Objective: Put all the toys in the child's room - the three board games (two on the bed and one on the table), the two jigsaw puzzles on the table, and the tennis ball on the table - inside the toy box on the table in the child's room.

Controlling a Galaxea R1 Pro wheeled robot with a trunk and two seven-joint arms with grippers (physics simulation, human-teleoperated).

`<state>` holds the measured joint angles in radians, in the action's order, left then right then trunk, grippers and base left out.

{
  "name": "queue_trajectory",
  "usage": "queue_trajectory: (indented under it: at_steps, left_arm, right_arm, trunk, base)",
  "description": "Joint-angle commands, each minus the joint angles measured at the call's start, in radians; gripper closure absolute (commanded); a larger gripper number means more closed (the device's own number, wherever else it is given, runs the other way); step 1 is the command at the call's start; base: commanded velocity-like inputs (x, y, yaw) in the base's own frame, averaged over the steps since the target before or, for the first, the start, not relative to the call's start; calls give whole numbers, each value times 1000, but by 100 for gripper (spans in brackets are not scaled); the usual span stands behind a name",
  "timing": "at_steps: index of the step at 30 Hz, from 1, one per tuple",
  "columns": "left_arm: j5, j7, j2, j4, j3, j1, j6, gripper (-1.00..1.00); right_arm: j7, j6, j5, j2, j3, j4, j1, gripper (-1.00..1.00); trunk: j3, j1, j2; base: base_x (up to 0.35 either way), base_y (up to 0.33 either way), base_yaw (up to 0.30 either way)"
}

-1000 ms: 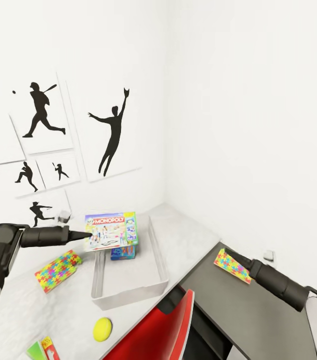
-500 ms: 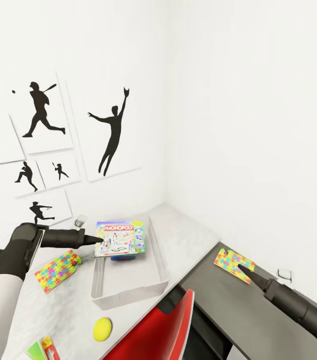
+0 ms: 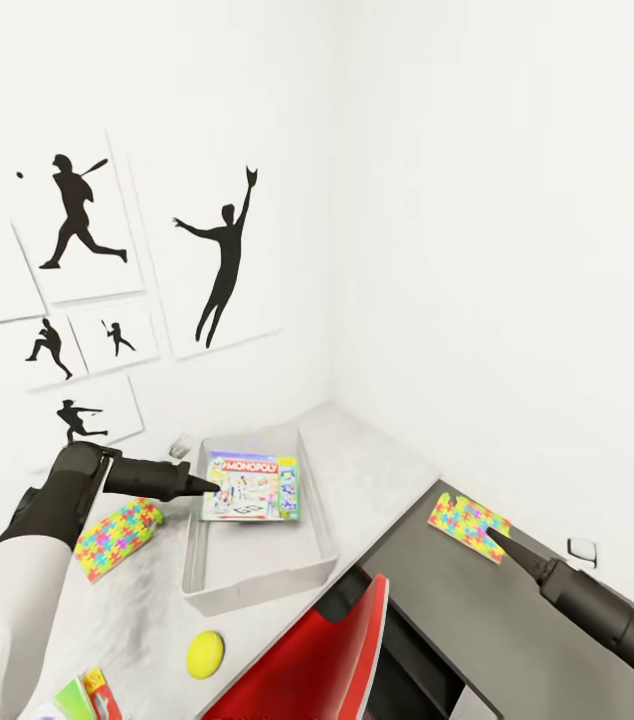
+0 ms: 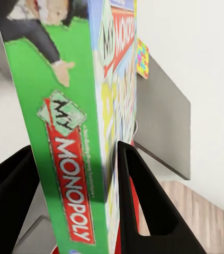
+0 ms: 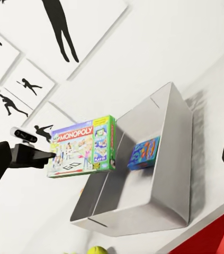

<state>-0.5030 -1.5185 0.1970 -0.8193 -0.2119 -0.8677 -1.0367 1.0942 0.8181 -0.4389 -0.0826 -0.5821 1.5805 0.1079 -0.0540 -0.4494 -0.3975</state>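
Gripping Monopoly box (image 3: 251, 485) edgewise over toy box (image 3: 312, 560), left pincer (image 3: 209, 487).

From here the room reads bright and even — flat white light, no lamp I can place. Shadows are soft: a grey smudge on the table (image 3: 147, 620) beside the toy box (image 3: 257, 590), a faint one inside its wall. No glare. The left wrist view is close and soft — the Monopoly box (image 4: 69, 159) looks stretched.
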Motion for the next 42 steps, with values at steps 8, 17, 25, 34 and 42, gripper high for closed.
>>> queue_trajectory:
  at_steps: [8,17,25,34,42]
  left_arm:
    - [-17,-5,-8,40,0,-8,-10,100]
    - [-104,3,-18,72,-6,-27,-10,100]
    - [-117,3,-20,97,-9,-39,-10,100]
    - [-119,4,-25,107,-9,-47,-10,100]
    - [-120,4,-32,145,-8,-57,-10,100]
  right_arm:
    - [2,6,-3,-2,-4,0,0,-100]
    - [2,6,-2,-2,-4,0,1,-100]
    - [2,6,-1,-2,-4,0,0,-100]
    - [1,6,-1,-2,-4,0,1,-100]
    - [2,6,-1,-3,-5,0,0,-100]
  trunk:
    - [-14,-1,-2]
    - [-21,-1,-2]
    - [-22,-1,-2]
    - [-24,-1,-2]
    - [-31,-1,-2]
  base:
    - [0,0,0]
    - [0,0,0]
    - [0,0,0]
    - [0,0,0]
    - [0,0,0]
